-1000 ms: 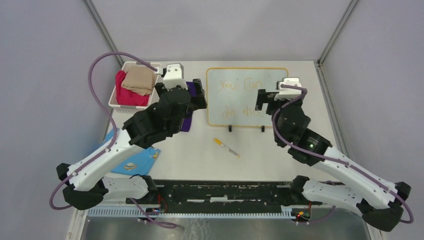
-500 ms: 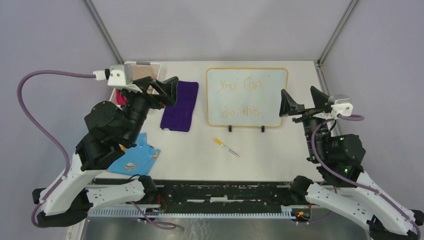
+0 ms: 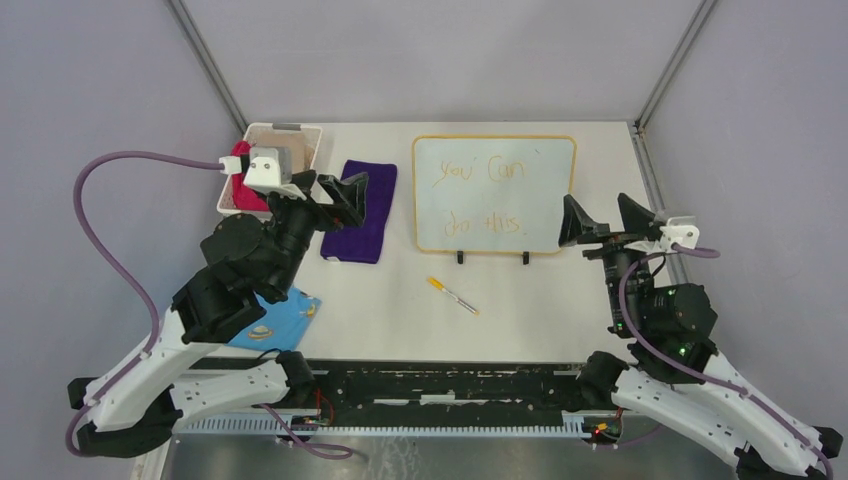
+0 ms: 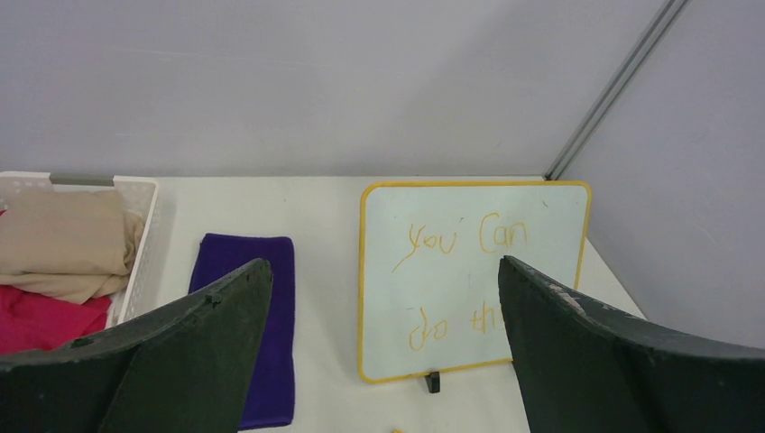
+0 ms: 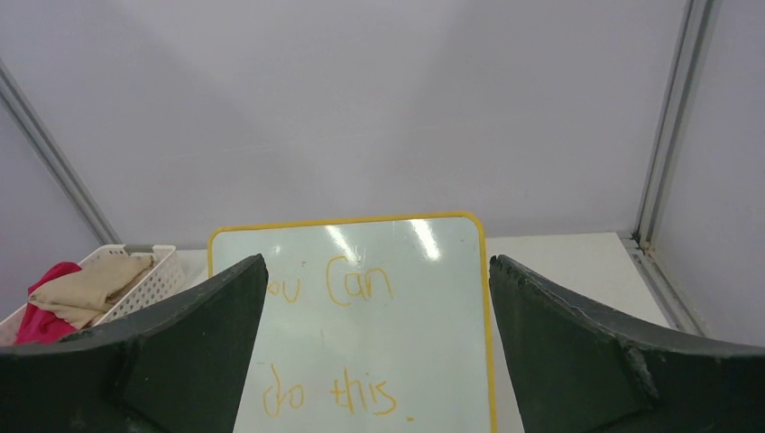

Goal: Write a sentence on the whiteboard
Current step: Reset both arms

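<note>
With the sentence (image 3: pixel 498 171) sitting on the board (image 3: pixel 545 200) near the far edge of the desk (image 3: pixel 400 295), the left tool (image 3: pixel 330 193) and right tool (image 3: pixel 603 222) are hanging open, empty, so withdrawing without smearing it is looking wisest.

- Top view: I've got the whiteboard (image 3: pixel 545 195) in the upper centre, on the table (image 3: pixel 390 300) near its far edge.
- The sentence (image 3: pixel 498 171) is on the board in two lines, one above the other.
- A marker (image 3: pixel 453 296) lies on the table just below the board's lower edge, centre frame, apart from it.
- A folded cloth (image 3: pixel 362 215) lies left of the board, close beside it but not touching.
- The basket (image 3: pixel 300 135) is upper left, beyond the cloth, with clothes (image 4: pixel 63 244) piled in it.
- A flat fabric piece (image 3: pixel 285 315) is lower left, partly under my left arm.
- My left gripper (image 3: pixel 330 188) hangs over the cloth's left edge, and my right gripper (image 3: pixel 597 205) is just right of the board's lower right corner.
</note>
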`<move>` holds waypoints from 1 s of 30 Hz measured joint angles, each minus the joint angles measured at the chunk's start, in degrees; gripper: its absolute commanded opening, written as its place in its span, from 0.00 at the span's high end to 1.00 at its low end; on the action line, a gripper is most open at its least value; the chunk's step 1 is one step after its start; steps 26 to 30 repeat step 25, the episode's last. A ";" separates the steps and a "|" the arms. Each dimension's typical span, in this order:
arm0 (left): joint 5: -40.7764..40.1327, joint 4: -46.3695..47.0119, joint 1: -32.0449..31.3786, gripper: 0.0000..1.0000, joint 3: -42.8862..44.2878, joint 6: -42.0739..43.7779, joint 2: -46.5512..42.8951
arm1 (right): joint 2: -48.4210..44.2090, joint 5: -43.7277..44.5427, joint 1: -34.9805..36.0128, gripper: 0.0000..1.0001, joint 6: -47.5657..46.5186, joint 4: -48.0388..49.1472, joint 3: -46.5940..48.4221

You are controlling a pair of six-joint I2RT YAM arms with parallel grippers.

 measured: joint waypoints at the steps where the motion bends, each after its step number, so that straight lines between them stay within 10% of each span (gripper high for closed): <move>1: 0.13 -0.04 0.00 0.00 -0.31 -0.02 0.00 | 0.48 0.66 0.00 0.02 0.63 -1.11 0.92; 30: 0.33 0.11 0.00 0.00 -4.20 -0.11 -2.47 | 4.76 7.67 -0.07 0.02 16.04 -4.24 -4.37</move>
